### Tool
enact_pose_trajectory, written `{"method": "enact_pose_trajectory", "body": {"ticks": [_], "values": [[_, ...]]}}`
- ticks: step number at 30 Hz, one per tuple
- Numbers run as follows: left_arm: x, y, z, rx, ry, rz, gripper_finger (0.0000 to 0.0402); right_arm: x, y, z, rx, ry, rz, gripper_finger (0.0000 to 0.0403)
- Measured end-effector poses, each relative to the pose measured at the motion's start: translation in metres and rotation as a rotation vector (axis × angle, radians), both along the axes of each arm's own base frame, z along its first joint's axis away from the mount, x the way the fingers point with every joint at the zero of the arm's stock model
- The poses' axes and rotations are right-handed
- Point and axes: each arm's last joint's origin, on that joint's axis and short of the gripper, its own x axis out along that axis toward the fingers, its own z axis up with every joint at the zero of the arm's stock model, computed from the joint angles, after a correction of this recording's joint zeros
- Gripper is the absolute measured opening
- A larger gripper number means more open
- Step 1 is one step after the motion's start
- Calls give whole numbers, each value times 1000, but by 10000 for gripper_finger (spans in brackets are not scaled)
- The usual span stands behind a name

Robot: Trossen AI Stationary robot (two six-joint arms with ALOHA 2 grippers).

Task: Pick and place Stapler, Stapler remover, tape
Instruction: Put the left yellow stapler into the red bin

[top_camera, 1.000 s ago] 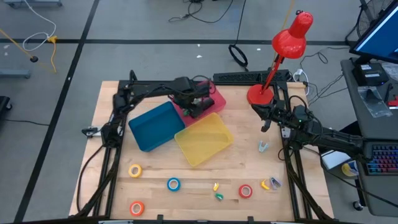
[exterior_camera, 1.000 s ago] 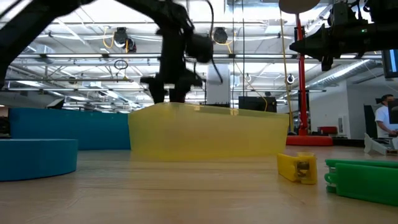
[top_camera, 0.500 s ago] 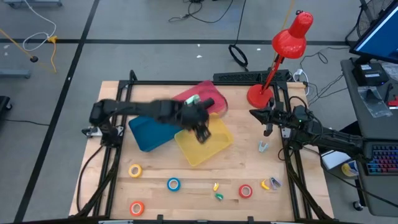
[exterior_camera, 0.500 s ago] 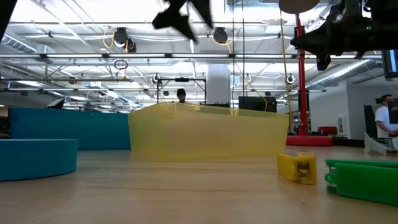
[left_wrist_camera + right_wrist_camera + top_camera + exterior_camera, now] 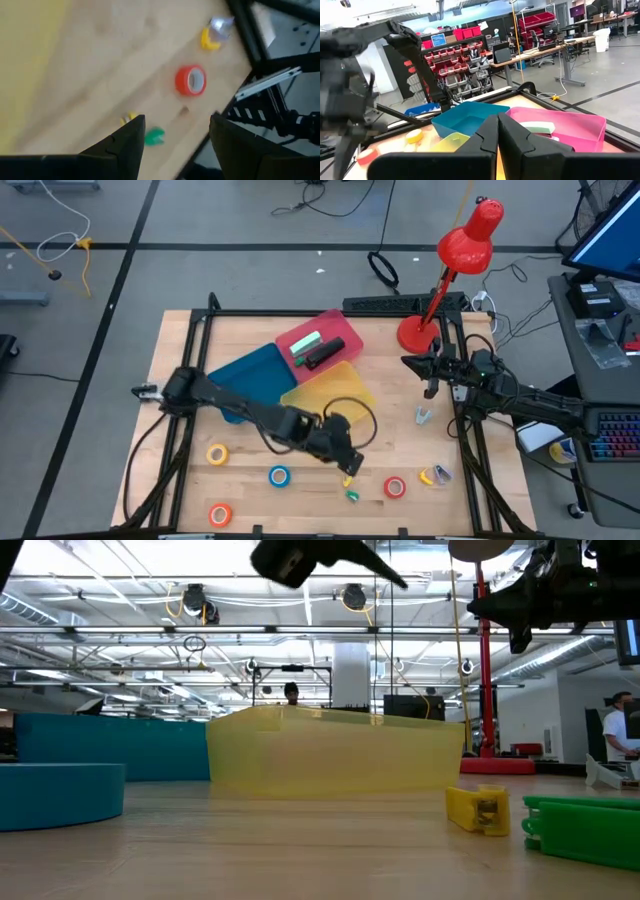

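Yellow and green staple removers (image 5: 349,487) lie on the wooden surface (image 5: 180,340) just beside the left hand (image 5: 347,465), whose fingers stand apart, empty. Red tape (image 5: 395,487) lies to its right. Right hand (image 5: 430,385) hangs pinched shut, well apart.

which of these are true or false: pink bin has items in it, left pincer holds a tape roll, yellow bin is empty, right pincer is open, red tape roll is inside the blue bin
1. The pink bin holds items. True.
2. The left pincer holds a tape roll. False: it is open and empty.
3. The yellow bin is empty. True.
4. The right pincer is open. False: shut, holding nothing.
5. The red tape roll lies in the blue bin. False: it lies on the table.
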Motion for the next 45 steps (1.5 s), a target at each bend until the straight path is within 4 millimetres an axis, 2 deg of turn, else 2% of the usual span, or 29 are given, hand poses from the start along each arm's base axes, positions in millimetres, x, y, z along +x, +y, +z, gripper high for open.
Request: {"method": "enact_pose_trajectory", "body": {"ticks": [8, 17, 20, 29, 45], "values": [[10, -34, -42, -204, 87, 144, 220, 0, 0, 0, -2, 3, 0, 0], [21, -55, -80, -269, 102, 198, 220, 0, 0, -4, 10, 36, 0, 0], [21, -54, -89, -257, 130, 203, 219, 0, 0, -4, 4, 41, 0, 0], [21, -43, -92, -208, 176, 218, 219, 1, 0, -4, -16, 51, -2, 0], [29, -37, -128, -239, 266, 217, 220, 1, 0, -6, -10, 67, -1, 0]]}}
